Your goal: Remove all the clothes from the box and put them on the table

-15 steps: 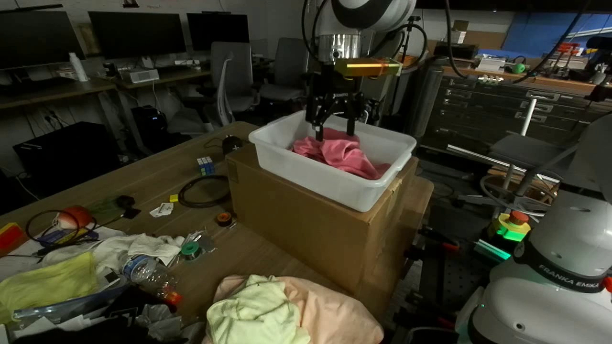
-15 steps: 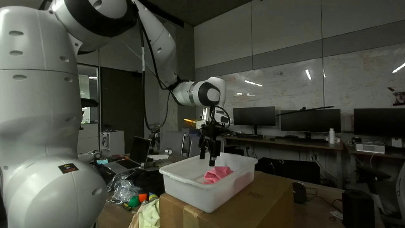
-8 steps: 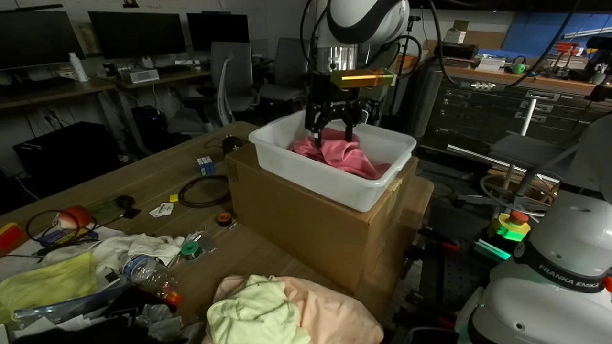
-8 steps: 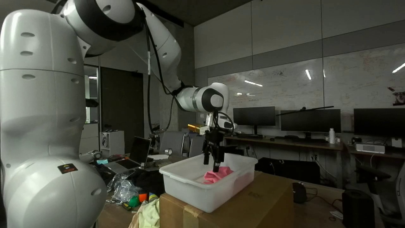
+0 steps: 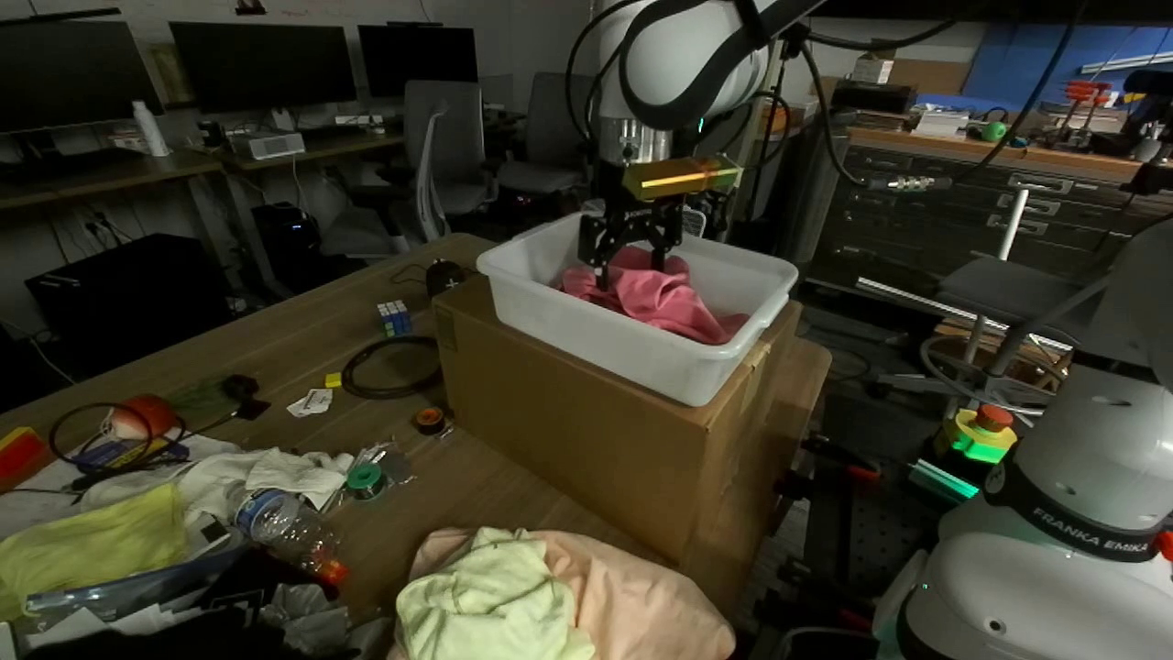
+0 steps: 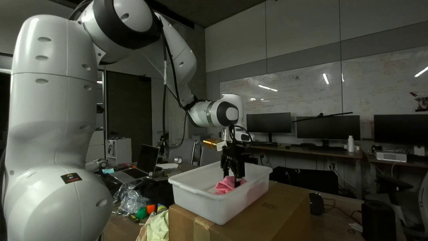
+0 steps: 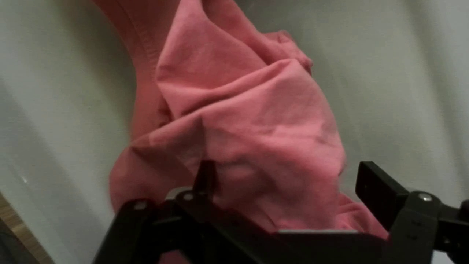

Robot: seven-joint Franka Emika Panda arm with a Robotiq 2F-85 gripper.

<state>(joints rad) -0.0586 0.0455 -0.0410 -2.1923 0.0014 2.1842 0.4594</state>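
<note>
In an exterior view, the carton (image 5: 568, 431) stands on the surface (image 5: 499, 500), the tub (image 5: 596, 339) on the carton, the garment (image 5: 669, 301) in the tub and the tool (image 5: 630, 274) over the garment. Before the carton, the upper cloth (image 5: 495, 596) lies on the lower cloth (image 5: 641, 600), the bottle (image 5: 282, 525) to their left. Left of the carton lies the cable (image 5: 362, 394), with the cube (image 5: 394, 318) behind it.

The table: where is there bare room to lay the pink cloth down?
A bare patch of table lies between the cardboard box, green roll and peach cloth. A strip is free between the Rubik's cube and the table edge nearest it. Crowded: around the plastic bottle and yellow cloth.
</note>
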